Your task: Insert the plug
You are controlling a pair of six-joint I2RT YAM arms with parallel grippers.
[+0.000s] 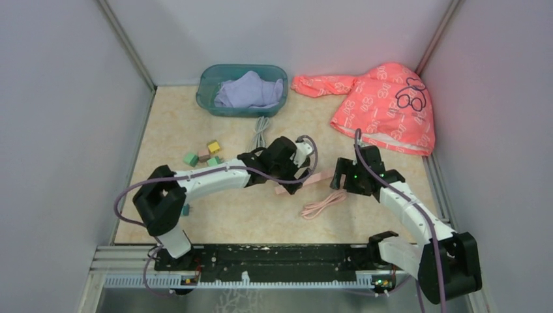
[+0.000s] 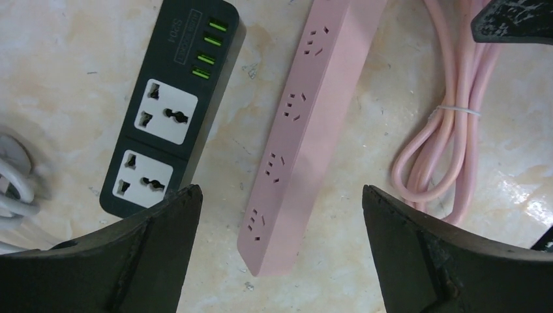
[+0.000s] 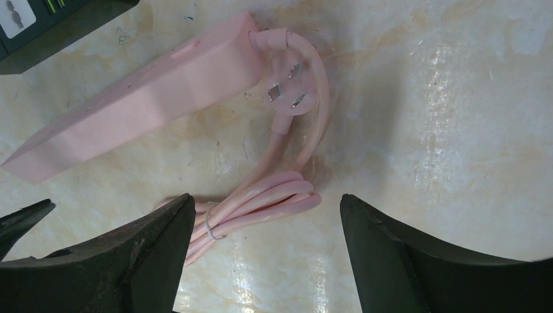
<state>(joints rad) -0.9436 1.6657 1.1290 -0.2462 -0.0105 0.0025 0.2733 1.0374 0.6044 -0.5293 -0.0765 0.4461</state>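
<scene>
A pink power strip [image 2: 306, 130] lies flat on the table beside a black power strip [image 2: 173, 104] that has white sockets and green USB ports. My left gripper [image 2: 279, 195] is open and hovers above the near end of the pink strip without touching it. The pink three-pin plug [image 3: 290, 91] lies prongs-up at the end of the pink strip [image 3: 143, 104], and its cord is tied in a coil [image 3: 261, 202]. My right gripper [image 3: 264, 199] is open above the coil and holds nothing. In the top view the two grippers [image 1: 293, 176] [image 1: 339, 179] flank the strip [image 1: 321, 177].
A teal bin [image 1: 207, 77] with lavender cloth stands at the back. A coral jacket [image 1: 381, 104] lies at the back right. Coloured blocks [image 1: 203, 156] sit at the left. A white cable [image 1: 261, 130] runs from the black strip. Walls close in on both sides.
</scene>
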